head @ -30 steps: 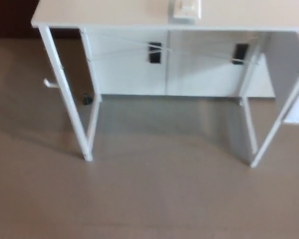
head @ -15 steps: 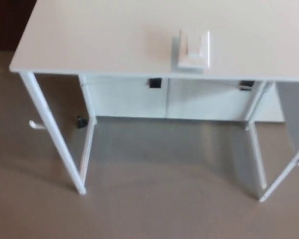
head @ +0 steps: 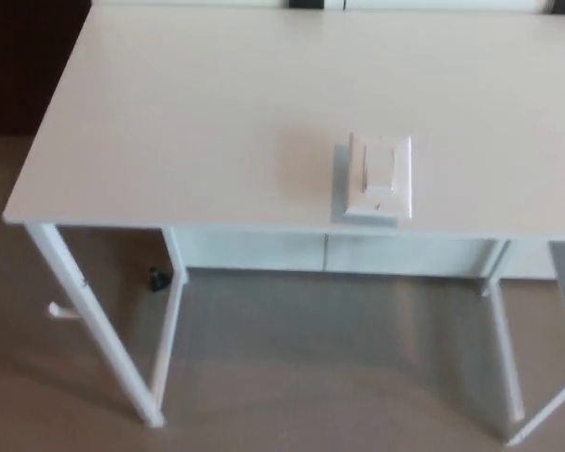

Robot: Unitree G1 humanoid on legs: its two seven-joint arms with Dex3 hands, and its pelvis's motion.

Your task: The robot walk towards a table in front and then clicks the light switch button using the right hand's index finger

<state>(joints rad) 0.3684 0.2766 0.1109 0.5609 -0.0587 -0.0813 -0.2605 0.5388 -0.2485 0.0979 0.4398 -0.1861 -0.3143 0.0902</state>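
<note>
Currently no robot hand shows, so its state is unknown; a blind reach could miss the switch (head: 380, 176) near the table (head: 169, 122) edge.

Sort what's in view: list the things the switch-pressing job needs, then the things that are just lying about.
For the job:
- light switch, near the front edge of the tabletop
- white table it sits on

Just lying about:
- small black object on the floor under the table
- white hook on the outer side of the left front leg

Neither robot hand is in view.
</note>
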